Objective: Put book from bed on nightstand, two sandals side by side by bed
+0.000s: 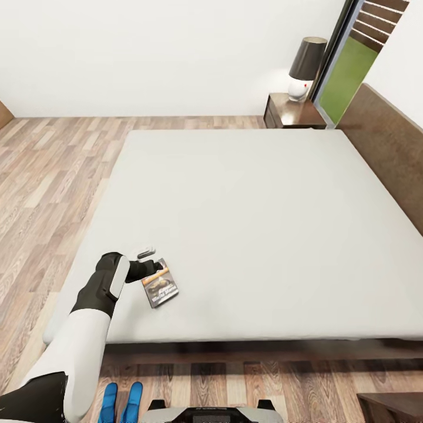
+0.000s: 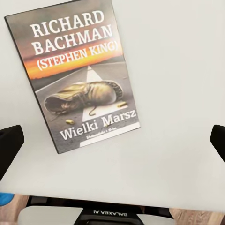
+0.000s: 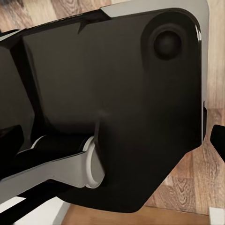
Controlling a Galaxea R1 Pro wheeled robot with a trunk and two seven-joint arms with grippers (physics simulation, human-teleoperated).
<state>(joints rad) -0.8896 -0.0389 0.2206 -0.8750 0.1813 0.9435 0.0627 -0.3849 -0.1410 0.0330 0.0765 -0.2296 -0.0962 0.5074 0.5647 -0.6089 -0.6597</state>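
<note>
The book (image 1: 160, 286) lies flat on the off-white mattress of the bed (image 1: 247, 211), near its front left corner. Its dark cover with an orange band reads "RICHARD BACHMAN" in the left wrist view (image 2: 79, 75). My left gripper (image 1: 155, 271) hovers just over the book's far edge, open, with nothing between its fingertips (image 2: 9, 145). The two blue sandals (image 1: 121, 402) lie side by side on the floor beside the bed's near edge, by my base. The nightstand (image 1: 292, 111) stands at the bed's far right corner. My right gripper (image 3: 112, 140) looks open, facing my own black body over the wood floor.
A dark-shaded lamp (image 1: 306, 66) with a white base sits on the nightstand. The brown headboard (image 1: 388, 141) runs along the right, with a tall window (image 1: 351, 70) behind it. Wood-plank floor (image 1: 47, 170) stretches left of the bed. A dark furniture corner (image 1: 390, 408) shows at bottom right.
</note>
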